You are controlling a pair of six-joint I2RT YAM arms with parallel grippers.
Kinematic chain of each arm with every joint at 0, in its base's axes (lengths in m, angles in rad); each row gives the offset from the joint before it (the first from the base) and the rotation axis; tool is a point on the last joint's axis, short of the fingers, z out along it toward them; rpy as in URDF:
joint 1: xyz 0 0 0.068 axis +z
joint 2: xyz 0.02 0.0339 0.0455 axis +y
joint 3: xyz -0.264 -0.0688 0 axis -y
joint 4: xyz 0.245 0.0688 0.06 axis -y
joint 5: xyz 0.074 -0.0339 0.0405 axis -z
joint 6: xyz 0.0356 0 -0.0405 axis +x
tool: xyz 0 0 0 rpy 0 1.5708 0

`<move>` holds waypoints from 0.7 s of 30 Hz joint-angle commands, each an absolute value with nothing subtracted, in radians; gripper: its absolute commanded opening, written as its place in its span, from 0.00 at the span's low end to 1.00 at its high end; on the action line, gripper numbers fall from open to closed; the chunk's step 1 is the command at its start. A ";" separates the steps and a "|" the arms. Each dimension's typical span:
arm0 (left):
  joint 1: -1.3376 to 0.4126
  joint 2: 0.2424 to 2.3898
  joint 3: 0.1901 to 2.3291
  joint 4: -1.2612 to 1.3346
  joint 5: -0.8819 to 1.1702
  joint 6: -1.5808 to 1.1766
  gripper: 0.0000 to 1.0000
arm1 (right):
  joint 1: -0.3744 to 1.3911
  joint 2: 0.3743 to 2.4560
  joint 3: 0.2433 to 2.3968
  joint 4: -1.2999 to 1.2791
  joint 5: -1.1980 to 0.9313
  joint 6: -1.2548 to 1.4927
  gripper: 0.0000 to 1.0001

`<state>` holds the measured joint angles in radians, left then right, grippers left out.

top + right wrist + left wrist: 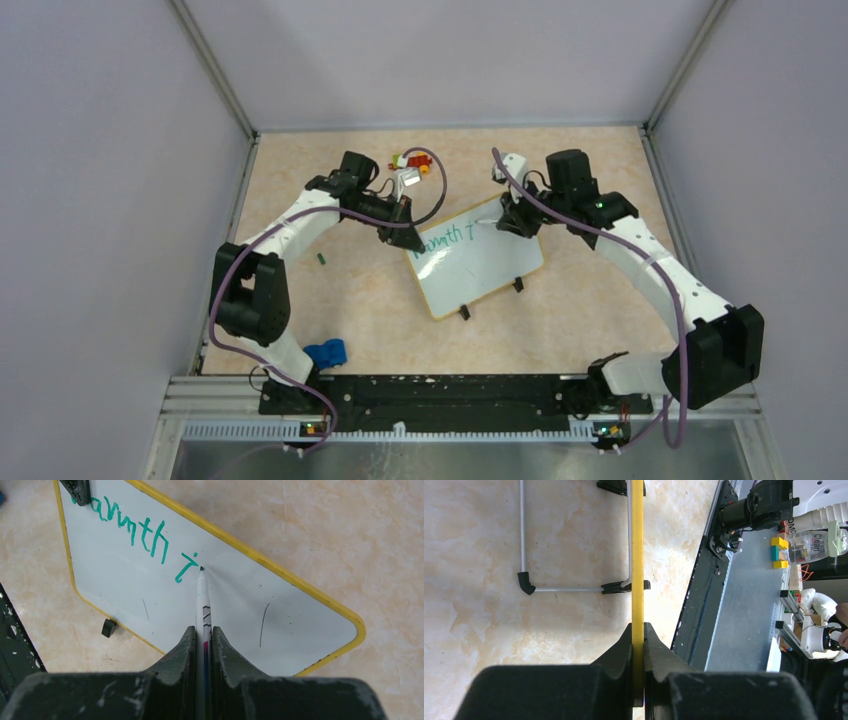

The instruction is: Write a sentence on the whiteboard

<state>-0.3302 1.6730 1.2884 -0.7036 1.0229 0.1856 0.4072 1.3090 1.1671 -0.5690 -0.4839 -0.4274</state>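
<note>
The whiteboard (pixel 480 265) with a yellow rim and black feet stands tilted in the middle of the table. My left gripper (pixel 402 237) is shut on its upper left corner; in the left wrist view the jaws pinch the yellow rim (pixel 637 580) edge-on. My right gripper (pixel 508 222) is shut on a white marker (pixel 203 600), its green tip touching the board. The sentence (pixel 135 535) in green reads "warmth" with a fresh stroke (pixel 186 566) after it; it also shows in the top view (pixel 445 240). The board (pixel 250 610) takes up about half of the right wrist view.
Small coloured blocks (pixel 412 160) lie at the back centre. A small green object (pixel 322 258) lies left of the board, and a blue object (pixel 326 353) sits by the left arm's base. The board's wire stand (pixel 569 588) rests on the table.
</note>
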 commanded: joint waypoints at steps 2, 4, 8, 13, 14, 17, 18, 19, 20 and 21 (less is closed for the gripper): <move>-0.328 1.660 1.304 -0.718 1.032 0.206 0.00 | 0.402 1.310 1.184 -0.545 -0.509 -0.442 0.00; -0.329 1.658 1.304 -0.716 1.032 0.206 0.00 | 0.403 1.318 1.184 -0.540 -0.503 -0.444 0.00; -0.329 1.657 1.301 -0.716 1.030 0.205 0.00 | 0.402 1.336 1.181 -0.536 -0.499 -0.448 0.00; -0.329 1.658 1.302 -0.716 1.030 0.207 0.00 | 0.402 1.342 1.160 -0.522 -0.492 -0.449 0.00; -0.328 1.659 1.302 -0.716 1.030 0.207 0.00 | 0.402 1.341 1.154 -0.523 -0.491 -0.449 0.00; -0.328 1.661 1.302 -0.716 1.032 0.207 0.00 | 0.403 1.335 1.131 -0.524 -0.491 -0.451 0.00; -0.329 1.662 1.302 -0.716 1.030 0.206 0.00 | 0.403 1.330 1.122 -0.525 -0.491 -0.451 0.00; -0.328 1.663 1.303 -0.717 1.031 0.206 0.00 | 0.404 1.326 1.114 -0.525 -0.492 -0.452 0.00; -0.328 1.662 1.303 -0.716 1.030 0.207 0.00 | 0.403 1.320 1.107 -0.526 -0.492 -0.453 0.00; -0.329 1.661 1.305 -0.716 1.032 0.207 0.00 | 0.406 1.316 1.099 -0.525 -0.492 -0.453 0.00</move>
